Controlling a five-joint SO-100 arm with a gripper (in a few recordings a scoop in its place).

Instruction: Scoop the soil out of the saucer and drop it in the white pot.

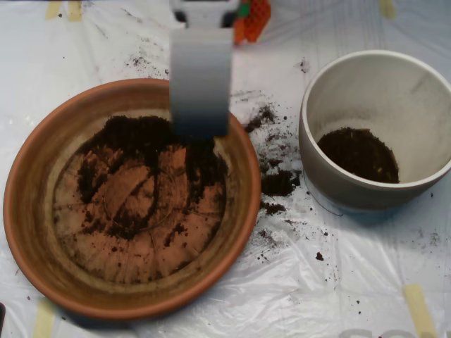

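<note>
One grey claw [200, 84], long axis top-to-bottom, tip above saucer [28, 211] soil [141, 137]; open/closed unclear.

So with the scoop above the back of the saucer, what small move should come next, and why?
Probably lower the scoop into the soil heaped beneath it at the saucer's far side: that is the thickest patch left, and the white pot is far from full.

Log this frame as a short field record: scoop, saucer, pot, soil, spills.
scoop: grey, over the saucer's upper rim, tip above the soil heap
saucer: terracotta, left; ridged floor largely bare
soil: dark heap in the saucer's upper part, thin streaks across the middle
white pot: right, upright, a dark patch of soil on its floor
spilled crumbs: on the plastic sheet between saucer and pot
</note>
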